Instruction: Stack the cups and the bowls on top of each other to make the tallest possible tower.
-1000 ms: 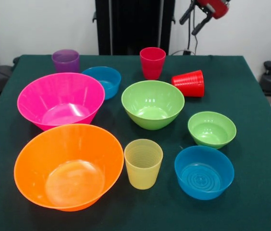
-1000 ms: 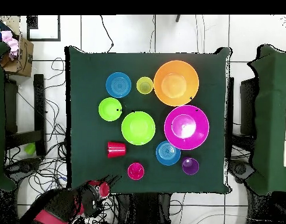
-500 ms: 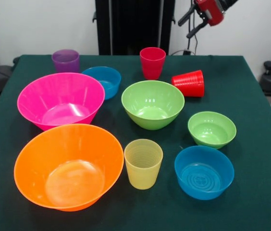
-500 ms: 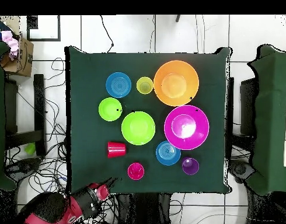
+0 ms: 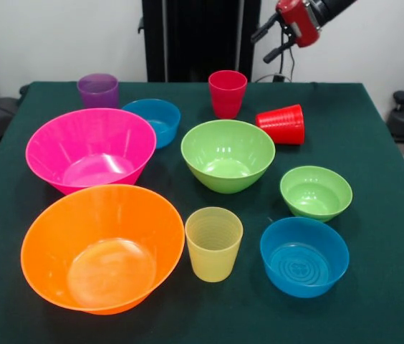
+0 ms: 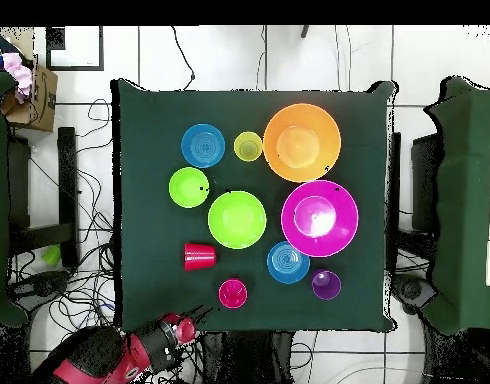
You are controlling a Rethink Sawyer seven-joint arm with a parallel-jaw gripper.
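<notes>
All pieces sit apart on the green table (image 5: 374,143); none is nested. Upright cups: purple cup (image 5: 97,90) (image 6: 326,285), pinkish-red cup (image 5: 228,93) (image 6: 232,293), ribbed yellow cup (image 5: 213,244) (image 6: 248,146). The bright red cup (image 5: 282,124) (image 6: 199,256) lies on its side. Bowls: orange bowl (image 5: 102,247), hot pink bowl (image 5: 89,148), medium green bowl (image 5: 228,154), small green bowl (image 5: 316,192), two blue bowls (image 5: 153,120) (image 5: 304,256). My gripper (image 5: 268,43) (image 6: 199,313) hangs open and empty above the table's far edge, up and right of the pinkish-red cup.
A black pedestal column (image 5: 200,36) rises behind the far edge. Cables (image 6: 79,250) trail over the floor beside the table. A cardboard box (image 6: 34,95) sits off one corner, and other green tables (image 6: 469,200) flank this one.
The arm has swung the gripper leftward in the front view, closer to the pinkish-red cup's side of the far edge. No cup or bowl has moved.
</notes>
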